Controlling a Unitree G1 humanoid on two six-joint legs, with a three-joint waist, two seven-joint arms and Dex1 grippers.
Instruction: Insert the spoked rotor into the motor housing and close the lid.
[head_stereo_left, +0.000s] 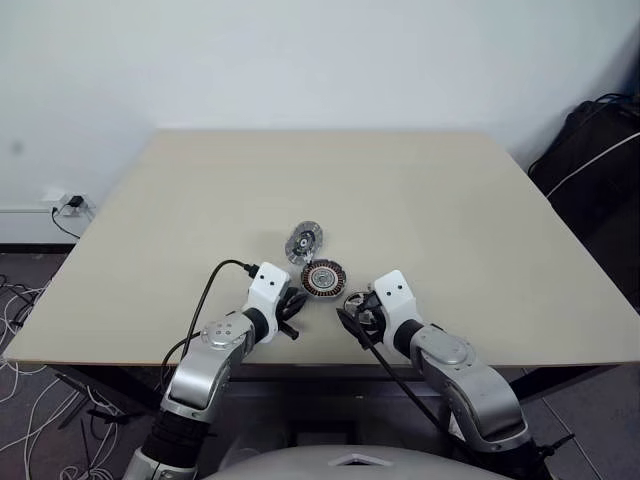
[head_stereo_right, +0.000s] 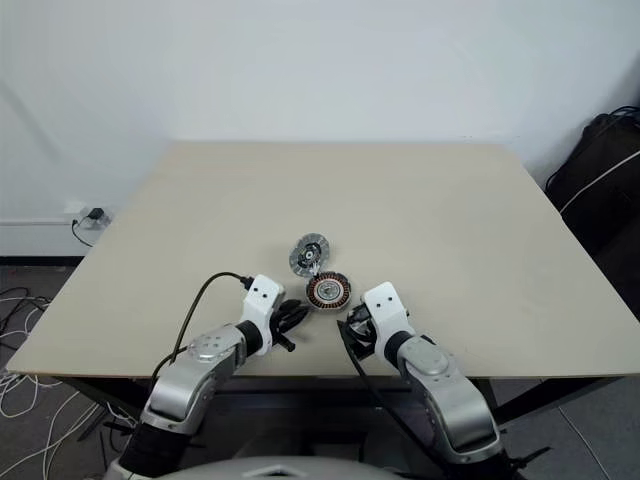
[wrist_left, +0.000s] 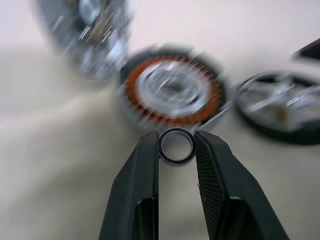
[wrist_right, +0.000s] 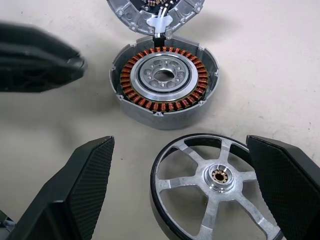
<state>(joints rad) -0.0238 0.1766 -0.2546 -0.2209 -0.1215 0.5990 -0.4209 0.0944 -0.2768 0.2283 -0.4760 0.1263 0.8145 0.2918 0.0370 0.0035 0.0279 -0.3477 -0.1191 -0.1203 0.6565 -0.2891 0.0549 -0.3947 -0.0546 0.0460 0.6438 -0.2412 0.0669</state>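
From the head views, the motor housing (head_stereo_left: 324, 277) is sitting on the surface (head_stereo_left: 450, 220) between the two arms, the lid (head_stereo_left: 304, 242) lying just beyond it and touching its rim, and the spoked rotor (head_stereo_left: 358, 305) resting just beside it at the right gripper (head_stereo_left: 352, 318) — so the insertion is judged not yet begun.

In the left wrist view, the left gripper (wrist_left: 176, 145) is pinching a small dark ring (wrist_left: 176, 147) between its narrowed jaws, aimed toward the housing's silvery centre; seating that ring there looks like the step in hand.

In the right wrist view, the right gripper's jaws are standing spread wide around the rotor, gripping nothing, with the rotor lying flat between them. The next move is calling for those jaws to close on the rotor's black rim and carry it squarely over the copper coils — hub aligned with the centre
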